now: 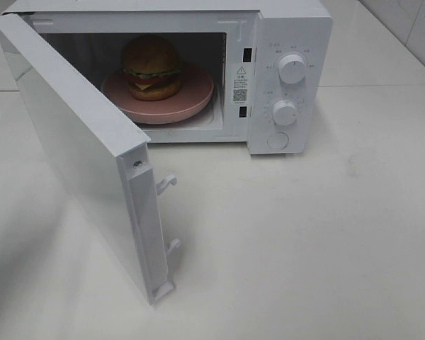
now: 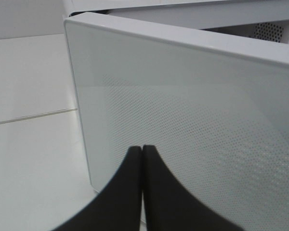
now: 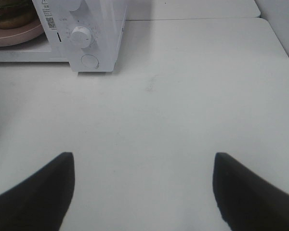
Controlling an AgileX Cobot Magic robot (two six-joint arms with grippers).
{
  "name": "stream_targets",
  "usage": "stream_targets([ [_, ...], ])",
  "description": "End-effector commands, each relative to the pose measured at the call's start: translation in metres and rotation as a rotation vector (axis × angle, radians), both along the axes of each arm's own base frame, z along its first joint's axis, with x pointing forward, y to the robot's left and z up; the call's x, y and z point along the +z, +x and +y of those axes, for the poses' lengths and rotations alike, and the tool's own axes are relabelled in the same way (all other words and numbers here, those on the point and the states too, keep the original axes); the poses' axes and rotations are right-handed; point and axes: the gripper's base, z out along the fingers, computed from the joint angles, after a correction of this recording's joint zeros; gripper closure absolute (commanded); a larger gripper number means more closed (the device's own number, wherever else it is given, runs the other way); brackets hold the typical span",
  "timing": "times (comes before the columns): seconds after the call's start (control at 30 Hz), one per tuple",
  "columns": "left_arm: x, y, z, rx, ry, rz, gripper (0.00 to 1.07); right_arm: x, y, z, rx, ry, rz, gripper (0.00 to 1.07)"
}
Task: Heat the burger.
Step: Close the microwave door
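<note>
The burger (image 1: pixel 152 67), with brown domed bun, lettuce, tomato and cheese, sits on a round pink plate (image 1: pixel 191 99) inside the white microwave (image 1: pixel 290 35). The microwave door (image 1: pixel 78 156) stands wide open, swung toward the front left. Neither gripper shows in the high view. In the left wrist view my left gripper (image 2: pixel 143 149) is shut and empty, its tips still well short of the door's outer dotted panel (image 2: pixel 197 120). In the right wrist view my right gripper (image 3: pixel 143 166) is open and empty above the bare table, with the burger's edge (image 3: pixel 9 14) and plate (image 3: pixel 17 33) far off.
The microwave has two white knobs (image 1: pixel 292 69) (image 1: pixel 285 112) and a round button (image 1: pixel 277 140) on its right panel. Door latch hooks (image 1: pixel 166 184) stick out from the door's free edge. The white table (image 1: pixel 304 248) spreads in front and to the right.
</note>
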Motion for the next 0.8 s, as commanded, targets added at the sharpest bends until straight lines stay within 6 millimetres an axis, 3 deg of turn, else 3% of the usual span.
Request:
stream_targets([
  [0.03, -0.004, 0.003, -0.011, -0.054, -0.041, 0.009, 1.07, -0.002, -0.003, 0.000, -0.003, -0.006, -0.020, 0.31],
  [0.6, -0.019, 0.010, -0.045, -0.127, -0.049, 0.027, 1.07, -0.002, -0.003, 0.000, -0.003, -0.006, -0.020, 0.31],
  [0.8, -0.020, 0.015, -0.066, -0.190, 0.000, 0.015, 1.07, -0.002, -0.003, 0.000, -0.003, -0.006, -0.020, 0.31],
])
